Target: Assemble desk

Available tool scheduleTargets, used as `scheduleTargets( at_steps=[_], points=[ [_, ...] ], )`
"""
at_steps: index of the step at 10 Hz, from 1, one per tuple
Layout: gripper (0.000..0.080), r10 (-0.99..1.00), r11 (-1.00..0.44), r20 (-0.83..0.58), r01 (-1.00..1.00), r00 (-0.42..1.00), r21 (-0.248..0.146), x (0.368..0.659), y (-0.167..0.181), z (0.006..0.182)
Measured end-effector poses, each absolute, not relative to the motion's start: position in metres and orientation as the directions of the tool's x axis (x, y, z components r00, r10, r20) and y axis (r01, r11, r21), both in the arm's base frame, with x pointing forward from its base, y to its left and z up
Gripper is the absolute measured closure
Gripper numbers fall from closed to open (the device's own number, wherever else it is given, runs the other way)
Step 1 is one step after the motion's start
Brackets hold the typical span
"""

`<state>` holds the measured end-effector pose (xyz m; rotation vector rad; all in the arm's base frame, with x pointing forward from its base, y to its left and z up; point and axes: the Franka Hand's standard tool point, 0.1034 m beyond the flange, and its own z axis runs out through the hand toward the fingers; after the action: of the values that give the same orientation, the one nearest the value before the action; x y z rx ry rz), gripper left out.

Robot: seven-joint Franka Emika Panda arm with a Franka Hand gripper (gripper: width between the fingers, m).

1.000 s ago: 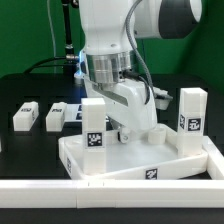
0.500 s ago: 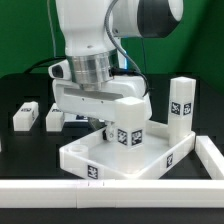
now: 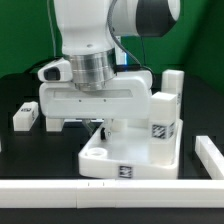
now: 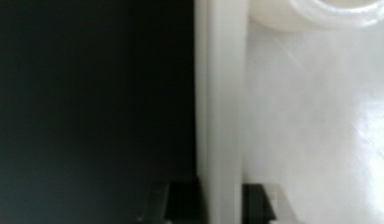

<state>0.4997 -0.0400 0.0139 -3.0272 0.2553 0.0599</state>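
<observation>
A black tabletop (image 3: 14, 95) before a green backdrop carries the white desk top (image 3: 125, 158), which lies near the front edge, just behind a white rail (image 3: 60, 187). The tool (image 4: 219, 203) is clenched on the desk top's thin raised rim (image 4: 221, 100), a finger on each side. A tagged leg (image 3: 160, 125) stands upright at the desk top's corner on the exterior view's right, with a rear leg (image 3: 172, 85) just behind it. A loose leg (image 3: 27, 115) lies toward the tabletop's edge on the exterior view's left.

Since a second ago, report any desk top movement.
Yes; the desk top turned, left end swinging toward the exterior view's right, away from the loose leg.
</observation>
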Motion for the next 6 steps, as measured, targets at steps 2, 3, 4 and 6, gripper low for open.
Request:
scheduleTargets(
  at_steps=[2,3,4,6],
  points=[
    [0.0732,-0.080,-0.991,-0.020,-0.082,0.997,-0.102,0.5121,-0.0460,0.0169],
    [0.0732,-0.012,-0.995,-0.017,-0.014,1.000,-0.098,0.5110,-0.0469,0.0160],
    [0.0732,0.046,-0.995,-0.015,0.044,0.999,-0.095,0.5105,-0.0483,0.0153],
    [0.0732,0.218,-0.973,-0.014,0.217,0.976,-0.079,0.5126,-0.0494,0.0103]
  ],
)
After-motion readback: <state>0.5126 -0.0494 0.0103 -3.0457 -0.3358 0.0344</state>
